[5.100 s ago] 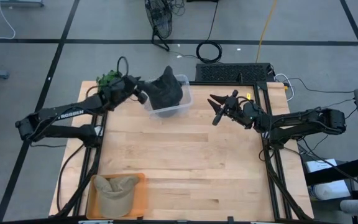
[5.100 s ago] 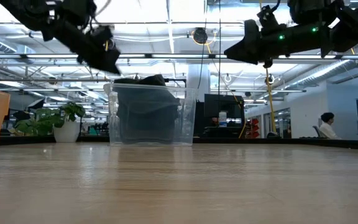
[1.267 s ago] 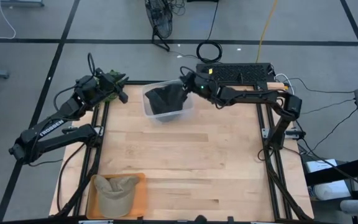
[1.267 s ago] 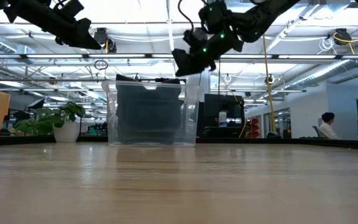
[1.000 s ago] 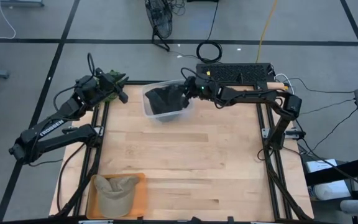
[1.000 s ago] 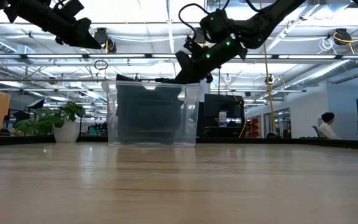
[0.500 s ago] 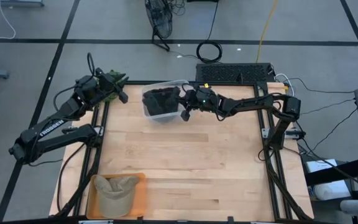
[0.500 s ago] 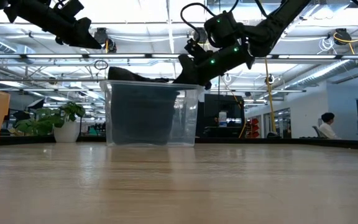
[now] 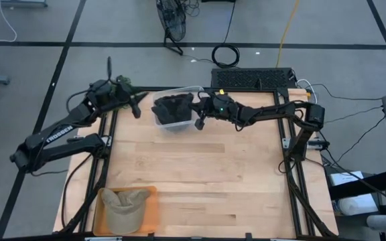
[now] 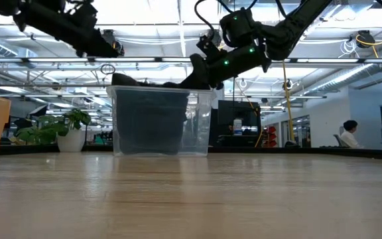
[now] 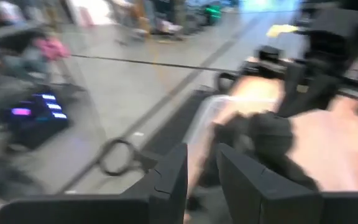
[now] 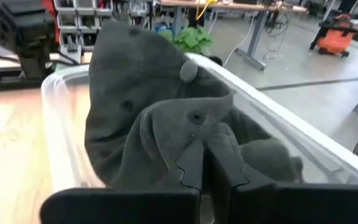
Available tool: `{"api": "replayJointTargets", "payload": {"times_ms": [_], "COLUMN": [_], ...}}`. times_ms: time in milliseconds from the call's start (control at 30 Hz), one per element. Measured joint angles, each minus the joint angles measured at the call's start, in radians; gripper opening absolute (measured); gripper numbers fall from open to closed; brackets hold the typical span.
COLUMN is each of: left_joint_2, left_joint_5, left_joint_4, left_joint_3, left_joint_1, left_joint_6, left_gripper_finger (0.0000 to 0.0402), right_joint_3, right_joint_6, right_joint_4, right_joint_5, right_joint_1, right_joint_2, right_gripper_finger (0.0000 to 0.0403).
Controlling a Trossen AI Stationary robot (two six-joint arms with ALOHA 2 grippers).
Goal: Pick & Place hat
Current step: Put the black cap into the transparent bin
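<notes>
A dark grey hat [image 9: 173,107] lies crumpled in a clear plastic bin [image 9: 179,124] at the table's far edge, its crown heaped above the rim [image 10: 144,85]. My right gripper [image 9: 194,112] reaches over the bin's right side and is shut on the hat [image 12: 160,124]. My left gripper [image 9: 135,105] hovers open just left of the bin, above rim height [image 10: 105,46], with nothing between its fingers [image 11: 201,180]. My right gripper pinches a fold of the hat's cloth [image 12: 194,146] between its two shut fingertips. It comes from the table's right, slanting down over the bin's rim. One layer or several, I cannot tell. The hat rests slack in the bin, its top bunched up against the fingers.
A tan cap [image 9: 126,204] lies in an orange tray [image 9: 151,201] at the table's near left corner. A green plant [image 9: 118,85] stands off the far left corner. A keyboard [image 9: 253,77] lies behind the table. The wooden top [image 9: 200,174] between bin and tray is bare.
My right gripper has shut and moved left from beside the bin and down onto the hat. The bin is in about the same place. My left gripper has moved left and up, away from the bin.
</notes>
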Motion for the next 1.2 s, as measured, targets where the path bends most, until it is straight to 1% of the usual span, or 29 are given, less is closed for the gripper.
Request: {"api": "replayJointTargets", "payload": {"times_ms": [67, 100, 233, 333, 433, 533, 600, 700, 767, 833, 900, 1100, 1200], "left_joint_2": [0.032, 0.054, 0.168, 0.240, 0.278, 0.278, 0.276, 0.276, 0.276, 0.276, 0.276, 0.276, 0.277], "left_joint_5": [0.061, 0.075, 0.071, 0.040, 0.013, 0.011, 0.010, 0.006, -0.021, -0.062, -0.078, -0.073, -0.085], "left_joint_4": [-0.017, -0.031, -0.053, 0.023, 0.139, 0.167, 0.132, 0.048, 0.018, 0.012, 0.010, -0.026, -0.043], "left_joint_3": [0.000, 0.000, 0.000, 0.000, 0.000, 0.000, 0.000, 0.000, 0.000, 0.000, 0.000, 0.000, 0.000], "left_joint_1": [-0.004, -0.011, -0.061, -0.092, -0.109, -0.113, -0.113, -0.113, -0.114, -0.113, -0.113, -0.134, -0.158], "left_joint_6": [-0.018, -0.026, 0.020, 0.042, 0.006, -0.021, -0.018, 0.031, 0.078, 0.099, 0.104, 0.135, 0.163], "left_gripper_finger": [0.0097, 0.0097, 0.0097, 0.0097, 0.0097, 0.0097, 0.0097, 0.0097, 0.0097, 0.0097, 0.0097, 0.0097, 0.0097], "right_joint_3": [0.000, 0.000, 0.000, 0.000, 0.000, 0.000, 0.000, 0.000, 0.000, 0.000, 0.000, 0.000, 0.000], "right_joint_6": [0.001, 0.001, -0.003, -0.002, -0.004, -0.005, -0.005, -0.005, -0.005, -0.005, -0.005, -0.033, -0.055], "right_joint_4": [-0.018, -0.030, -0.070, -0.071, -0.072, -0.072, -0.072, -0.072, -0.072, -0.072, -0.072, -0.062, -0.003], "right_joint_5": [0.000, 0.000, 0.000, 0.000, 0.000, 0.000, 0.000, 0.000, 0.000, 0.000, 0.000, 0.001, 0.001], "right_joint_1": [0.006, 0.008, 0.016, 0.016, 0.016, 0.016, 0.016, 0.016, 0.015, 0.015, 0.015, 0.010, -0.001], "right_joint_2": [0.000, 0.000, 0.000, 0.000, 0.000, 0.000, 0.000, 0.000, 0.000, 0.000, 0.000, 0.000, 0.001], "right_gripper_finger": [0.0000, 0.0000, 0.0000, 0.0000, 0.0000, 0.0000, 0.0000, 0.0000, 0.0000, 0.0000, 0.0000, 0.0000, 0.0000]}}
